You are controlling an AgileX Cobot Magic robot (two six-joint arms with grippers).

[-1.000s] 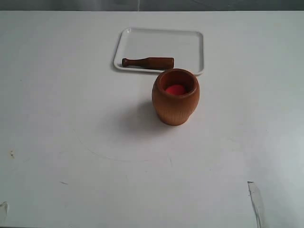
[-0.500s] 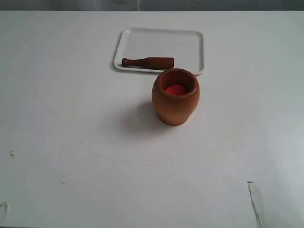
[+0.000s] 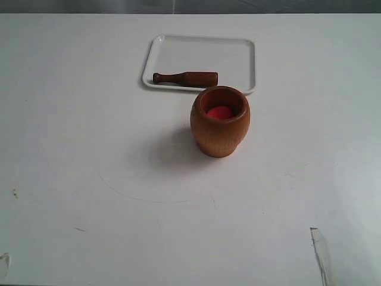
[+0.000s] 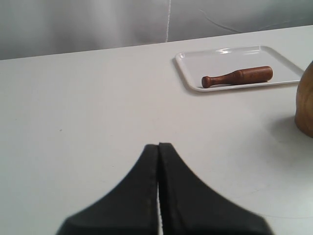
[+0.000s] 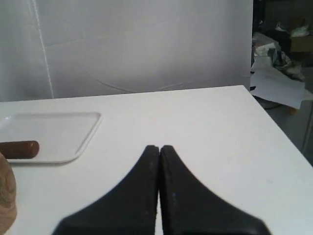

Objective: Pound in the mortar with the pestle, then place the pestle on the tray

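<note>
The reddish-brown mortar (image 3: 220,122) stands upright mid-table with something red (image 3: 219,112) inside it. Just behind it the white tray (image 3: 235,50) holds the dark pestle (image 3: 185,78), lying flat along the tray's near rim, knob end to the left. Neither arm shows in the exterior view. In the left wrist view my left gripper (image 4: 159,145) is shut and empty, well short of the tray (image 4: 210,58), the pestle (image 4: 238,76) and the mortar's edge (image 4: 305,105). In the right wrist view my right gripper (image 5: 159,147) is shut and empty, apart from the tray (image 5: 58,129), the pestle's end (image 5: 19,149) and the mortar (image 5: 7,198).
The white table (image 3: 89,149) stretches wide around the mortar. A strip of tape (image 3: 319,253) lies near the front right. A grey backdrop (image 5: 146,44) stands behind the table, whose right edge (image 5: 281,132) drops off toward clutter on the floor.
</note>
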